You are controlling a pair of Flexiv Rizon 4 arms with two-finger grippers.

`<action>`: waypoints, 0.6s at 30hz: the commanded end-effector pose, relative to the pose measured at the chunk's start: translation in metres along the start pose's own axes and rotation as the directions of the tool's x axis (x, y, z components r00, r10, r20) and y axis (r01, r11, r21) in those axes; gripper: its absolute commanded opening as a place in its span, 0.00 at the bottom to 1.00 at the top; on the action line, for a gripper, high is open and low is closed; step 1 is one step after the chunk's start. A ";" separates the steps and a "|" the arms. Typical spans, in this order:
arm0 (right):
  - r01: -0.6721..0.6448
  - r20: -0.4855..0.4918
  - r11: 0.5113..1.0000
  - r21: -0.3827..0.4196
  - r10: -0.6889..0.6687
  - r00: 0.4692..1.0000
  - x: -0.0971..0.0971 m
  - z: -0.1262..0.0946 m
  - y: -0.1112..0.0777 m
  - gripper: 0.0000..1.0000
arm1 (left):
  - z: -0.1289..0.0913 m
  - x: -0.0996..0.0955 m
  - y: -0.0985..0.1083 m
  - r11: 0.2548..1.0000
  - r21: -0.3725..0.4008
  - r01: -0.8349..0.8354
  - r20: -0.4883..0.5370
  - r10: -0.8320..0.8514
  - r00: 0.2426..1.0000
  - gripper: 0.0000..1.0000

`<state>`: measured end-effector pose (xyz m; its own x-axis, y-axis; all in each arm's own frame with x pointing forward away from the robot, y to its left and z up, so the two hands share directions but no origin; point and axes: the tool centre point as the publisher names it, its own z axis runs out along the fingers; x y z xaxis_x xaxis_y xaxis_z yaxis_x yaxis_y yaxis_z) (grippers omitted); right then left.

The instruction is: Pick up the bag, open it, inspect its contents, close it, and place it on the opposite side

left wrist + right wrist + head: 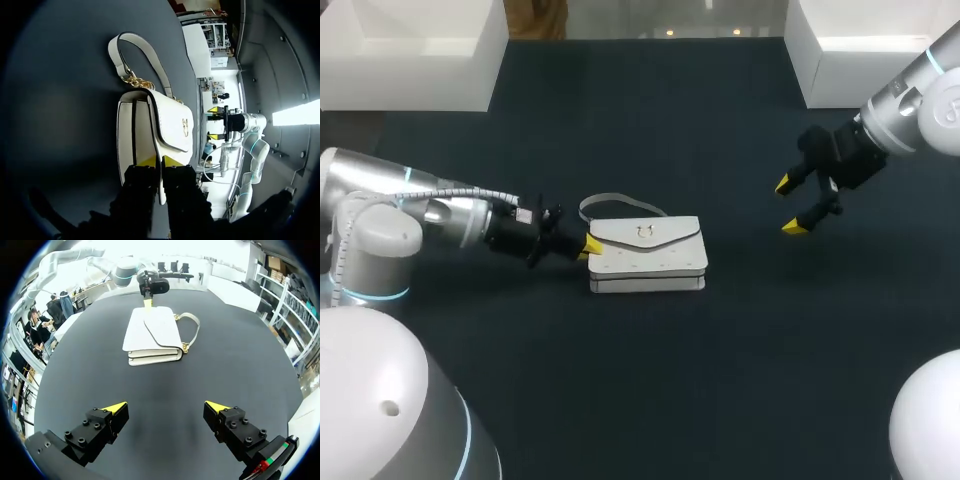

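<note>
Your left pincer (588,246) pinches the left end of the bag (648,254), yellow tips nearly together with the front panel's side edge between them. The white bag lies flat on the dark table (650,380), just left of the frame's centre, flap side up and strap (620,205) curled behind it. Your right pincer (788,206) hangs spread at the upper right, well apart from the bag. The hold looks thin. If you lift from that edge alone, the bag may swing or slip free, or the front panel may peel up while the body stays down. Bring the right arm in before raising it far.
</note>
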<state>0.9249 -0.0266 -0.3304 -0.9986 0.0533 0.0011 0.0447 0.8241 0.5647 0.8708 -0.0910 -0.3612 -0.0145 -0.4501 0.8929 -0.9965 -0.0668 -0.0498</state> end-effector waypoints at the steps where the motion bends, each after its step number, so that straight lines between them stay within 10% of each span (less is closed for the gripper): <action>1: 0.000 0.001 1.000 -0.001 0.000 1.000 0.000 0.000 0.000 1.00 | 0.015 0.008 -0.010 1.000 -0.012 -0.005 0.003 0.005 1.000 0.00; 18: 0.000 0.001 1.000 -0.001 0.000 1.000 0.000 0.000 0.000 1.00 | 0.028 0.006 -0.045 0.999 -0.035 0.022 0.017 -0.021 1.000 0.00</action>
<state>0.9249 -0.0266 -0.3304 -0.9986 0.0534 0.0012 0.0447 0.8241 0.5647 0.9122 -0.1175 -0.3628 0.0034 -0.4695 0.8829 -0.9969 -0.0709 -0.0338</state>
